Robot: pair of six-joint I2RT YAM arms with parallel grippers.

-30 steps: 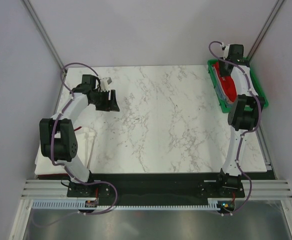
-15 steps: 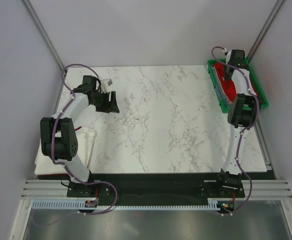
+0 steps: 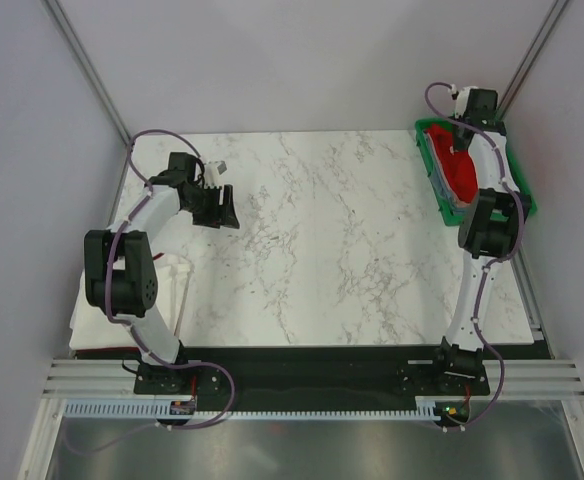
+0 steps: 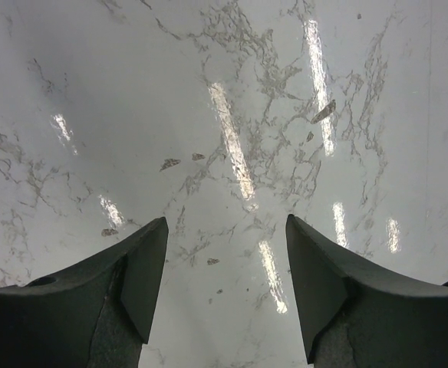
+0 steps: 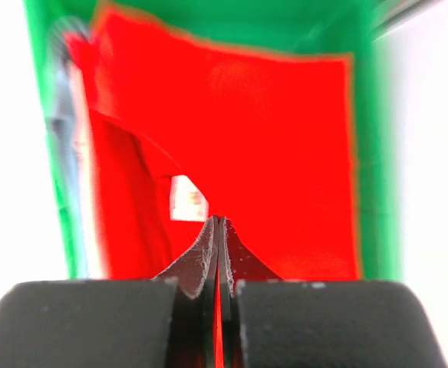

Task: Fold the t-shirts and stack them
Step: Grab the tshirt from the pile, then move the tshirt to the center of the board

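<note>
The bright red t-shirt lies crumpled in the green tray at the far right of the table. In the right wrist view the red t-shirt fills the tray, and its small white neck label sits just left of my fingertips. My right gripper is shut, with red cloth pinched between its fingers. A pale cloth edge shows along the tray's left wall. My left gripper hovers open over bare marble at the left.
The marble tabletop spreads between the two arms. A white flat pile lies at the table's near left edge beside the left arm. Grey walls and metal posts close in the back and sides.
My right gripper has closed from open to shut on the red cloth, and its wrist has shifted toward the tray's far end. The left arm has barely moved.
</note>
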